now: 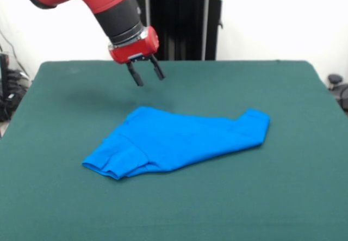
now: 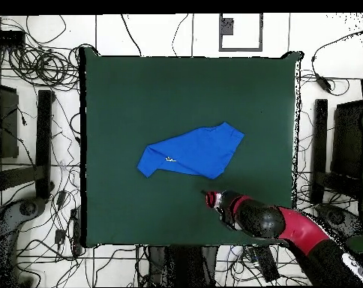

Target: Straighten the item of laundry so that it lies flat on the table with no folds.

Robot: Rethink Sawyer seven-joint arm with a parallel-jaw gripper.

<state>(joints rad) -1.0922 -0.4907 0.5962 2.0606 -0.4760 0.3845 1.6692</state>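
The item of laundry (image 1: pixel 174 141) is a bright blue shirt lying folded over itself near the middle of the dark green table (image 1: pixel 283 197); a sleeve sticks out at its front-left end and a rounded fold at its right end. In the overhead view the item of laundry (image 2: pixel 192 151) reads as a slanted blue patch on the table (image 2: pixel 139 90). My gripper (image 1: pixel 147 75) hangs in the air above the table behind the shirt's left part, open and empty, not touching the cloth. From overhead the gripper (image 2: pixel 208 198) sits just below the shirt's edge.
The red and black arm (image 2: pixel 289 225) reaches in over the table's lower right corner in the overhead view. Cables and stands lie on the floor around the table (image 2: pixel 34 67).
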